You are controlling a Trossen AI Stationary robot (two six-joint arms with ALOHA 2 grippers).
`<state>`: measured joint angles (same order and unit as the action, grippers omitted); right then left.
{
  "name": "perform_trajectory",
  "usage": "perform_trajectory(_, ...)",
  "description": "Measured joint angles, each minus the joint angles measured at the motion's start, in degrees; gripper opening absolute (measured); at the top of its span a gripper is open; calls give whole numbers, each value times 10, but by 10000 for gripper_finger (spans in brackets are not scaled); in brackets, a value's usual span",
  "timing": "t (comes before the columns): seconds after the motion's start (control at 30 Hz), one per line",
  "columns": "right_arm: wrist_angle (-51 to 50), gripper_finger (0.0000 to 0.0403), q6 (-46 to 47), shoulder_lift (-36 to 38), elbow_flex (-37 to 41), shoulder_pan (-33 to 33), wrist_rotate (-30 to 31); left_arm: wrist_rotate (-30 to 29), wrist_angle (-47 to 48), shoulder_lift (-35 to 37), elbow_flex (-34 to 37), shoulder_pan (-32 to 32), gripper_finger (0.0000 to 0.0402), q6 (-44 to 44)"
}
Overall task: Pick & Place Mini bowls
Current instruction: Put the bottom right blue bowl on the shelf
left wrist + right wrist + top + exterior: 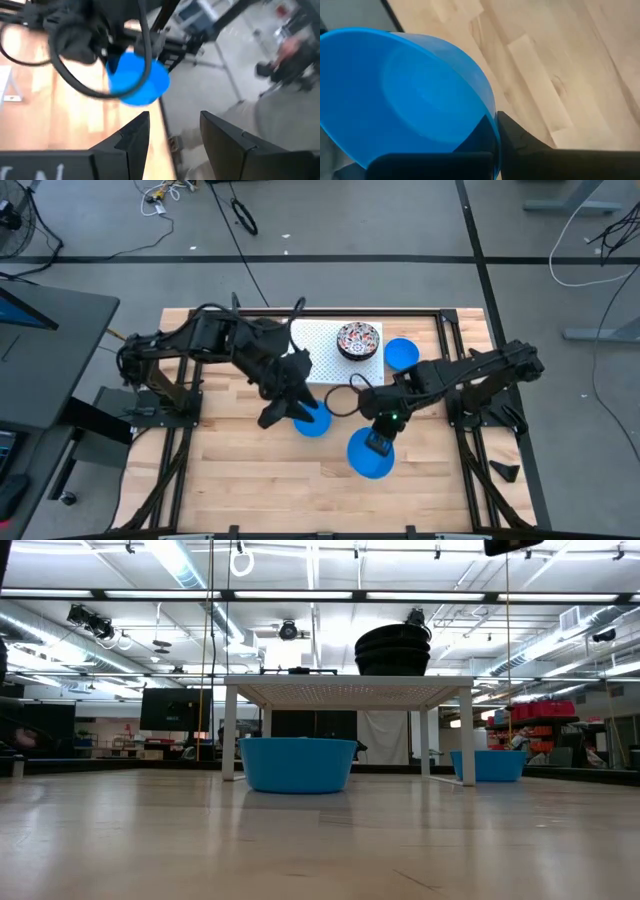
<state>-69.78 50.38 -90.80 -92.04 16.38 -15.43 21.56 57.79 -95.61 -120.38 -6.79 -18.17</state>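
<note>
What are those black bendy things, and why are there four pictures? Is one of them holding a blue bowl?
Those are two robot arms at a wooden table. Each ends in a gripper that pinches things with two jaws. One picture looks down from above, one looks across from table height, and two come from small cameras on the arms' wrists.

Yes! The right gripper has its jaws shut on the rim of a blue bowl, near the front of the table. The left gripper has its jaws open, holds nothing, and is above a second blue bowl.

A third blue bowl sits beside a white rack with holes. A red-and-dark patterned bowl sits on that rack.
</note>
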Motion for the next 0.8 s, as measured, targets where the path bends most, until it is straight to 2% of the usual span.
perform_trajectory(0.33,7,0,-1,0,-11,-57,-76,-91,52,0,0,-46,179,141)
perform_trajectory(0.63,117,0,4,0,-11,-117,-153,-215,56,0,0,-94,179,314)
perform_trajectory(0.8,140,0,14,0,-11,-136,-156,-247,57,0,0,-110,179,377)
